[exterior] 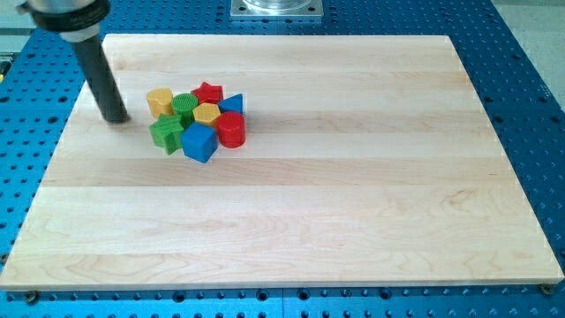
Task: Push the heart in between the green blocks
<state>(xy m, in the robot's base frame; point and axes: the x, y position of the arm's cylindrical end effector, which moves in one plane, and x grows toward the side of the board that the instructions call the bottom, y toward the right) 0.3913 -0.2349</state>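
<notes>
Camera view: one shot from above and in front of a pale wooden board (pixel 291 194) lying on a blue perforated table (pixel 530 97).
Cut off: the arm's upper part leaves the picture at the top left; only a dark collar and the rod below it show.
Claw: none is fitted, so there is nothing to be spread or pressed together; the arm ends in a plain dark rod.
My tip (pixel 115 118): resting on the board at the view's left, just beside the cluster, apart from the nearest block.
Cluster: eight small blocks packed tightly together in the board's upper left part, most of them touching a neighbour.
Yellow heart (pixel 160 102): at the cluster's left edge, closest to the tip; its lobes are hard to make out at this size.
Green cylinder (pixel 184 107): ridged on top, touching the heart on the heart's right.
Green star (pixel 166 134): below the heart and the cylinder, at the cluster's lower left.
Heart's position: up against both green blocks, to their left and above, not in the gap between them.
Red star (pixel 209 92): at the cluster's top, partly hidden behind others.
Yellow hexagon (pixel 207 113): in the middle, hemmed in on all sides.
Blue triangle (pixel 232 104): upper right, largely covered.
Red cylinder (pixel 230 130): right edge.
Blue cube (pixel 199 141): bottom edge.
Top edge: a grey metal plate (pixel 276 8) is cropped by the frame.
</notes>
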